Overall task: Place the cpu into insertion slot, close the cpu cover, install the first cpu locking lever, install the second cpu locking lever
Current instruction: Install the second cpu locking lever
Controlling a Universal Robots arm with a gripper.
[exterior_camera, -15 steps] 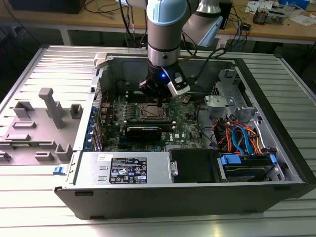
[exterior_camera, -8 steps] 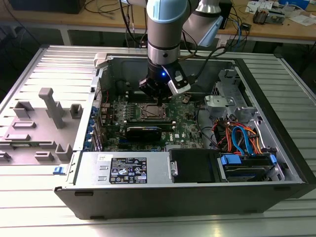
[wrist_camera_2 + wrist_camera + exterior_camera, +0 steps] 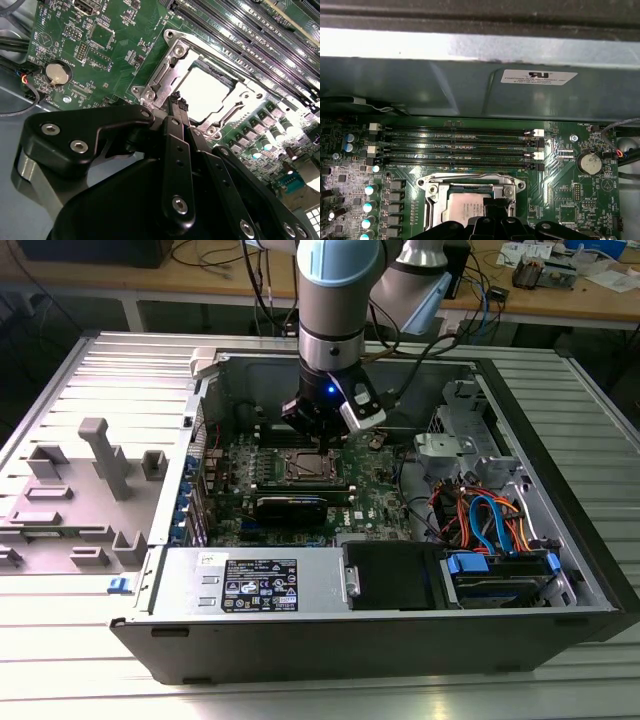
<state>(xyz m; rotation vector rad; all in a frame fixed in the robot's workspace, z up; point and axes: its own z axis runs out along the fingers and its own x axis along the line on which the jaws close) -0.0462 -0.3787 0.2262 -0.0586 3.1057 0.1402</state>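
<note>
End effector (image 3: pixel 179 102): fingers pressed together, nothing pinched, tips held just over the edge of the cpu cover (image 3: pixel 165 75). Cpu (image 3: pixel 205 95): seated in the insertion slot (image 3: pixel 303 466) on the green motherboard (image 3: pixel 115 45), framed by the lowered cover. Memory slots (image 3: pixel 455 147) are seen beside the socket in the first wrist view.

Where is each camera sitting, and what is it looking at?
Exterior view: off the arm, above and in front of the open computer case, looking down into it; the arm and gripper hang over the green motherboard.
Second wrist view: rides on the arm, looking past the gripper at the cpu lying in the insertion slot.
First wrist view: rides on the arm, looking across the memory slots at the case wall; the gripper's black top edges in.
Both wrist views share the cpu and the round battery.
</note>
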